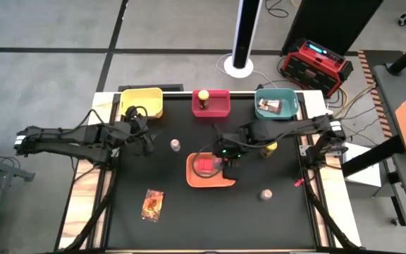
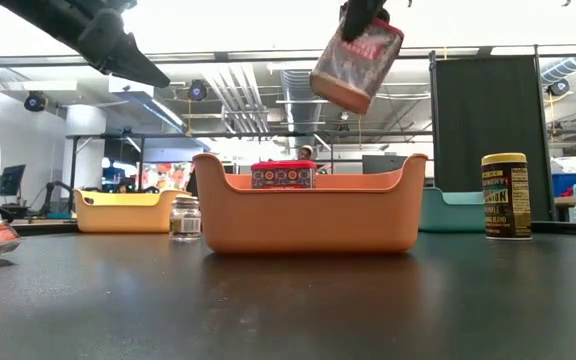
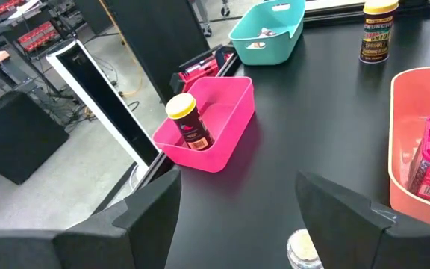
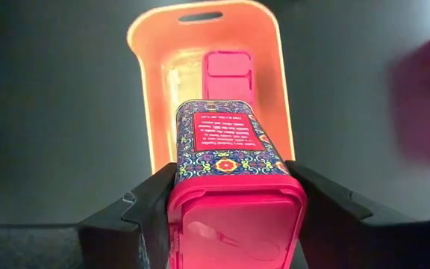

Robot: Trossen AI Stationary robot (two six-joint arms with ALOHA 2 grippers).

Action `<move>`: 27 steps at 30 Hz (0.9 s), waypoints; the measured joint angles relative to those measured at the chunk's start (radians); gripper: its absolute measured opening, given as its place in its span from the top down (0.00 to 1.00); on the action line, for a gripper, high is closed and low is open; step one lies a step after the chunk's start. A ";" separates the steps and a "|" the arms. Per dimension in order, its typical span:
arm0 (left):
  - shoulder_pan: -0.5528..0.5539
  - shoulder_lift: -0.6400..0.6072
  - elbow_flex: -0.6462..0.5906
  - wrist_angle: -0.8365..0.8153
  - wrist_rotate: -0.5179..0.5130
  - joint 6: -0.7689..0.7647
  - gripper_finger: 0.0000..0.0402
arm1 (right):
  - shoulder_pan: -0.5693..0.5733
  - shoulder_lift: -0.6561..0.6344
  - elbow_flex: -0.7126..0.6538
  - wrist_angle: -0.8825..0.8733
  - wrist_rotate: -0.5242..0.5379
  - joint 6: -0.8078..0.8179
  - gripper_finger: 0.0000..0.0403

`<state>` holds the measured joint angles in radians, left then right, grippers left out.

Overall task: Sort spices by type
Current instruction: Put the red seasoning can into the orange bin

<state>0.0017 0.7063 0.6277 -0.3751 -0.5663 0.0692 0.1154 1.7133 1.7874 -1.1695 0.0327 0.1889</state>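
My right gripper (image 4: 234, 217) is shut on a red blocky tub (image 2: 356, 62) and hovers over the orange tray (image 1: 210, 182). A second red tub (image 4: 230, 71) lies in that tray. My left gripper (image 3: 237, 224) is open above the table near a clear shaker (image 1: 175, 145). The other shaker (image 1: 266, 194) stands toward the near right. One yellow-lidded jar (image 1: 203, 97) stands in the red tray, and the other (image 1: 268, 148) stands on the table. One printed packet (image 1: 153, 204) lies flat near the left. Another packet (image 1: 268, 106) lies in the teal tray. My right gripper pinches the red tub between its two fingers (image 4: 151, 202) at the lid end (image 4: 237, 202), one finger on each side wall. The fingers come from above, pointing down. The tub hangs tilted below them, lifted clear above the orange tray.
A yellow tray (image 1: 142, 102), a red tray (image 1: 220, 107) and a teal tray (image 1: 287, 106) line the far edge. Bare black tabletop lies toward the near edge. Beyond the table's far edge stand a white pole base and a red box on the floor.
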 joint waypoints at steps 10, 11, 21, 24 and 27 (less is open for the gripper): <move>0.000 -0.005 0.000 -0.002 0.000 0.000 0.38 | 0.004 0.107 0.079 -0.043 -0.008 0.010 0.48; 0.000 -0.005 0.000 -0.002 0.000 0.000 0.38 | 0.005 0.122 0.095 -0.051 -0.007 0.010 0.48; 0.000 -0.007 0.000 -0.006 0.000 0.000 0.38 | 0.035 0.262 0.247 -0.190 -0.007 0.013 0.48; 0.000 -0.007 0.000 -0.007 0.000 0.000 0.38 | 0.037 0.278 0.253 -0.192 -0.006 0.013 0.48; 0.000 -0.007 0.000 -0.009 0.000 0.000 0.38 | 0.039 0.290 0.254 -0.204 -0.006 0.013 0.48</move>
<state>0.0017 0.6991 0.6277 -0.3843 -0.5663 0.0692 0.1547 2.0035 2.0411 -1.3738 0.0263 0.2016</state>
